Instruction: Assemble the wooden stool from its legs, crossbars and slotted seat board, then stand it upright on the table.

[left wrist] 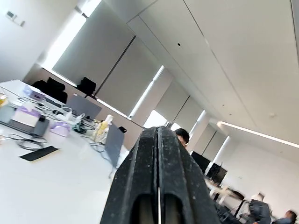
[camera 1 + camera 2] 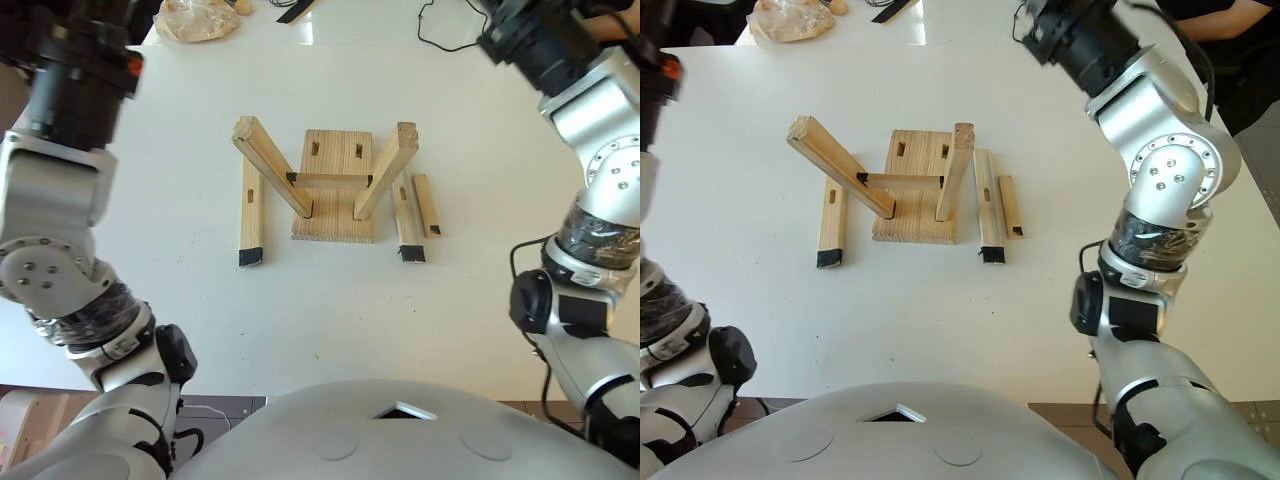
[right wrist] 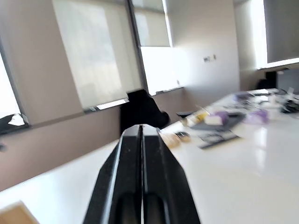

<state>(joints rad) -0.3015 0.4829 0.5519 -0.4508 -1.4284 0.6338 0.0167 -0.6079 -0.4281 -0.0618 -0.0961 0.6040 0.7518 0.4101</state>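
Squared wooden leg pair (image 2: 272, 163) angled in slotted seat board (image 2: 333, 226), well off glossy table (image 2: 450, 330) edges, my left gripper (image 1: 158, 134), right gripper (image 3: 141, 129) pinched together.

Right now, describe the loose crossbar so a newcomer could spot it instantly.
On the white table, find the seat board lying flat in the middle. Two loose sticks lie on the robot's right of it; the crossbar is the outer one, shorter than the leg beside it.

No writing, number, label or sign can be read anywhere, neither on the seat board (image 2: 335, 190), the legs (image 2: 252, 215) nor the worktop (image 2: 480, 300).
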